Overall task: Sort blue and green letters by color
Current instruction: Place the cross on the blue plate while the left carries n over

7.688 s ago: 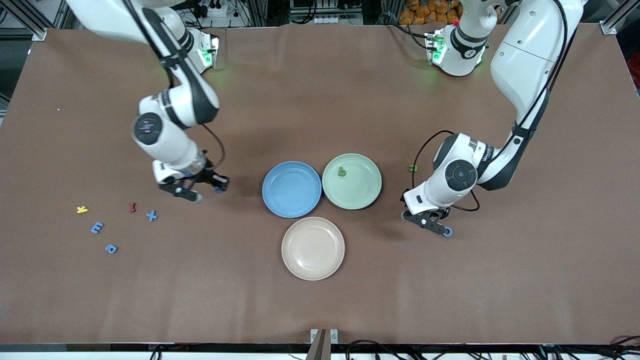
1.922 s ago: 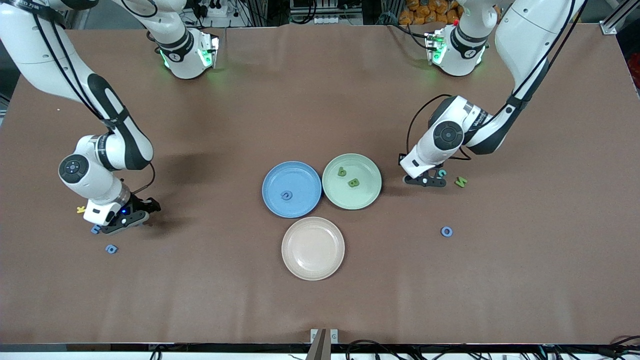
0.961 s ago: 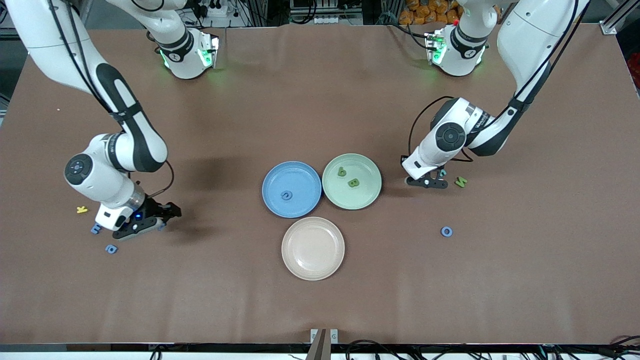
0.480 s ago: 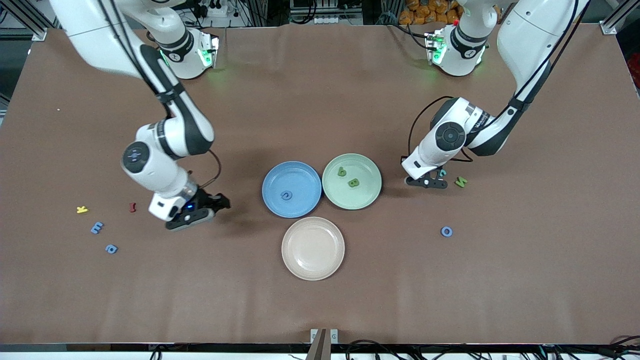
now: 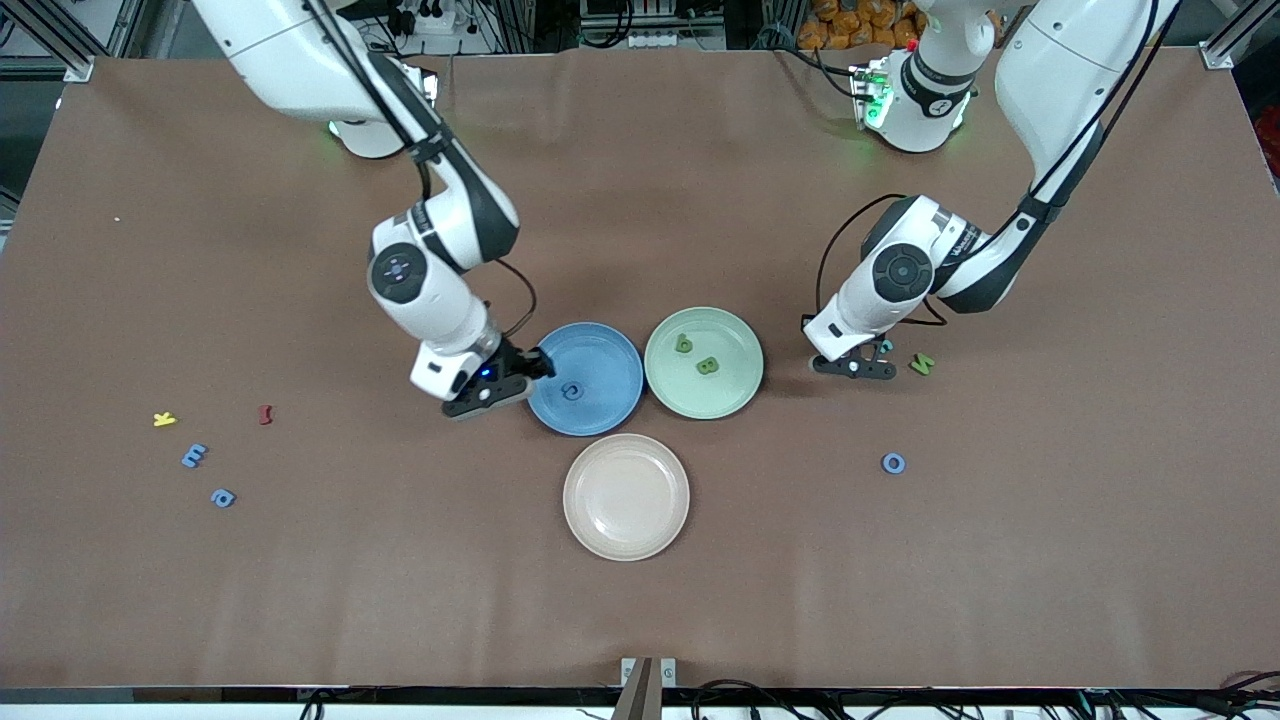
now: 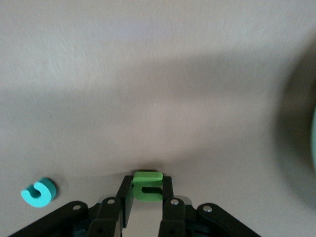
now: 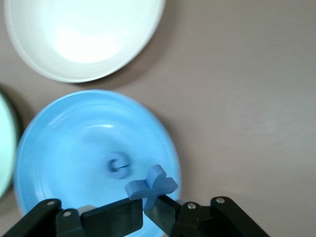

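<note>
The right gripper is clamped on a blue X letter over the rim of the blue plate at the right arm's end, with a blue letter lying in that plate. The left gripper pinches a green letter down at the table, beside the green plate toward the left arm's end, a teal letter just beside it.
</note>
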